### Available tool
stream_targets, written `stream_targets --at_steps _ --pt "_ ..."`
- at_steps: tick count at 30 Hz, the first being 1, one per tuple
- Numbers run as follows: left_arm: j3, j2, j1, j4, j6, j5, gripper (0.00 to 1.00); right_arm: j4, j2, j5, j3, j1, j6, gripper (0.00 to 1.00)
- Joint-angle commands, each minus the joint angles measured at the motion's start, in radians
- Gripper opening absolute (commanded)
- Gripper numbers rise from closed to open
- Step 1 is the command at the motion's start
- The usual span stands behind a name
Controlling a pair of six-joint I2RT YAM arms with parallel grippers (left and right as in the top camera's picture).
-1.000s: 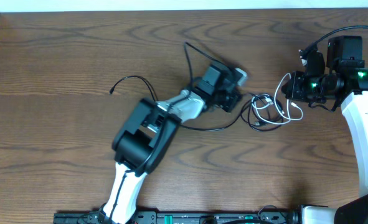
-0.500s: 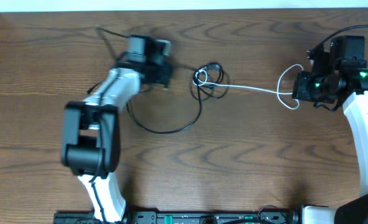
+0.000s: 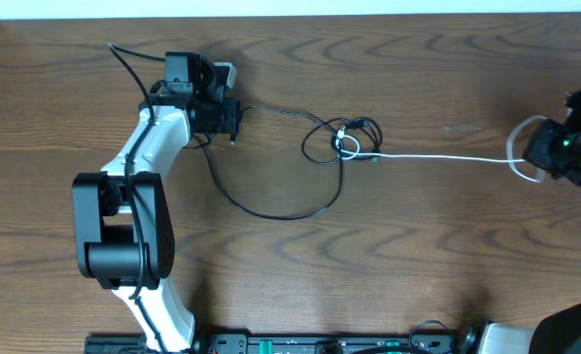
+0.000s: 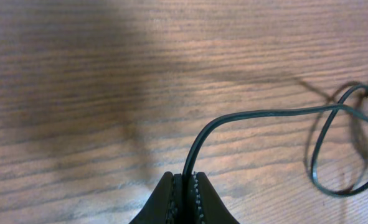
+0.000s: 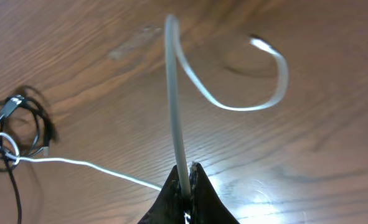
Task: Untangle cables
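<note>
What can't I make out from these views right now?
- Knot, overhead: too small to trace how black cable and white cable cross.
- Knot, left wrist: cut off by the right edge.
- Knot, right wrist: blurred, near the left edge.
- Plug ends: too small in every view to pick out.

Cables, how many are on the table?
2. The black cable loops from the left gripper to the middle tangle; the white cable stretches from there to the right gripper.
</note>
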Motion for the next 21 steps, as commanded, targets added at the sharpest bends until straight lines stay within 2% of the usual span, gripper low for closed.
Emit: stream_targets --at_steps 1,5,14,21 --pt "0.016 -0.030 0.026 -0.009 0.014 -0.011 0.07 -0.003 -0.021 0.088 0.011 -0.049 0.052 0.01" --pt "0.016 -0.043 0.075 -0.020 0.022 -0.011 0.07 -0.013 -0.021 0.087 0.011 -0.121 0.068 0.01" --pt "0.016 -0.085 0.277 -0.042 0.021 -0.010 0.07 -0.037 -0.013 0.079 0.008 -0.255 0.112 0.01" --pt "0.016 -0.085 0.408 -0.077 0.021 -0.010 0.07 -0.039 0.003 0.061 -0.003 -0.307 0.126 0.01"
